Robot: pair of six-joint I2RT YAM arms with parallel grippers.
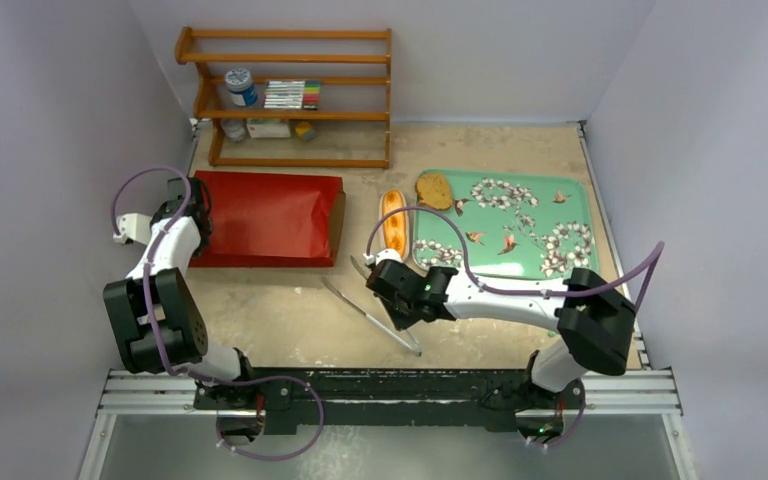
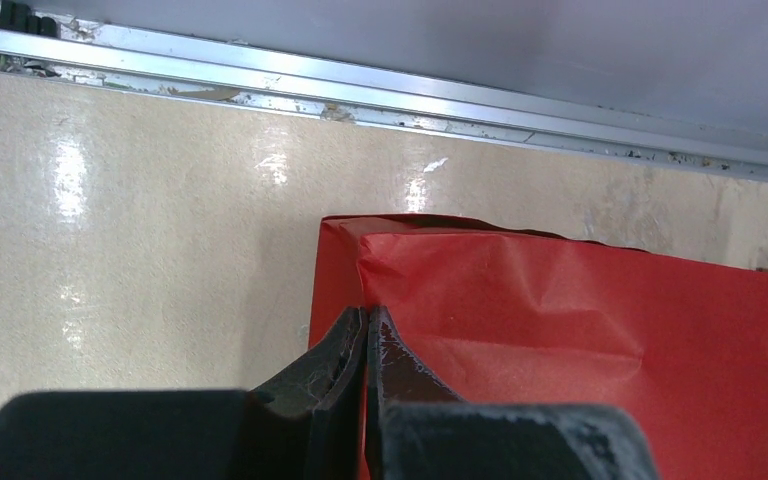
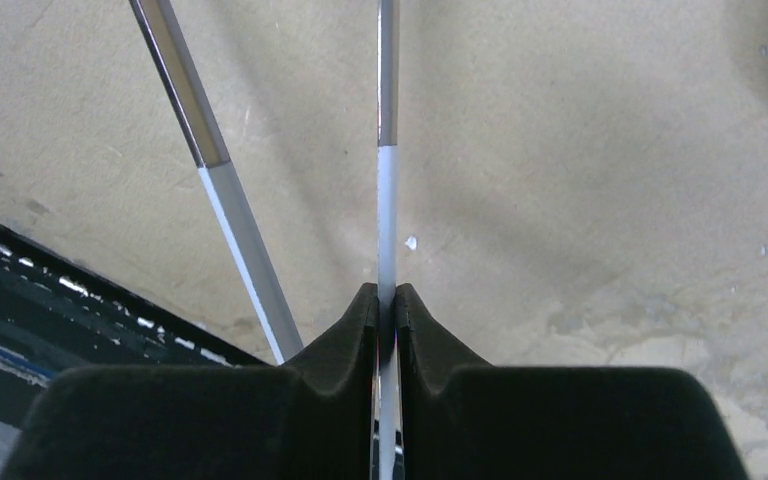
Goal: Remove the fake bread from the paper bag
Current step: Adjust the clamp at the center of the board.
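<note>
Long orange-tan split toy bun point(image 1: 394, 222): out of bag, flat on table point(image 1: 280, 320), just beyond right gripper point(image 3: 388, 300), not touching it. Round brown toy slice point(image 1: 434, 190): farther beyond same gripper, slightly to its right, on corner of teal flowered tray point(image 1: 585, 220). Glossy red paper bag point(image 1: 270, 218): lying flat, well left of right gripper, right end near bun. Left gripper point(image 2: 367, 325): pinched fully closed on bag's left-end corner, red paper between fingers. Right gripper: clamped tight on one arm of metal tongs point(image 3: 387, 200), other arm splayed free to its left in wrist view. Wooden shelf point(image 1: 295, 95): beyond bag, at back wall.
</note>
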